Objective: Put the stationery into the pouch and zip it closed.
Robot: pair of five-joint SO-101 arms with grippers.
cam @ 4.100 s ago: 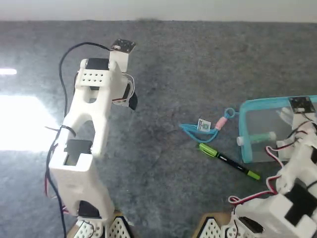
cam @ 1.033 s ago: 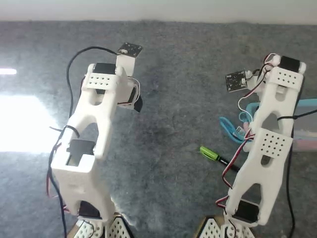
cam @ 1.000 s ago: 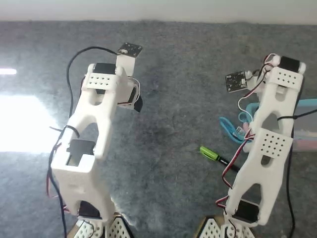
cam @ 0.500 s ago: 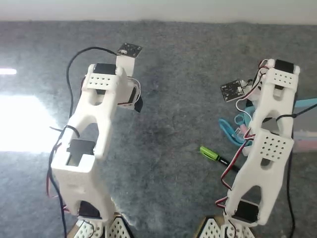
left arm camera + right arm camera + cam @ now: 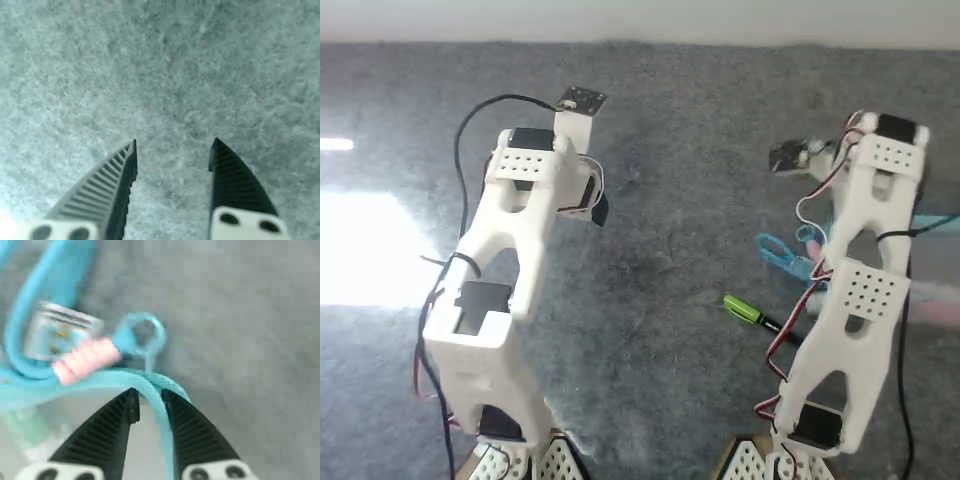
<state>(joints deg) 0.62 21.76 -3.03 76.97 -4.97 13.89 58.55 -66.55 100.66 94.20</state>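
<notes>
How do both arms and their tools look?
Both arms are white plastic with holes and black motors. The left arm carries a black cable, the right arm red and white wires. The left tool and right tool have black, ribbed, pointed fingers.

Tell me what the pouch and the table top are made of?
Pouch: likely soft clear plastic, since things show through it; its teal trim looks like woven fabric. Table top: seems grey felt or carpet, fuzzy and matte.
</notes>
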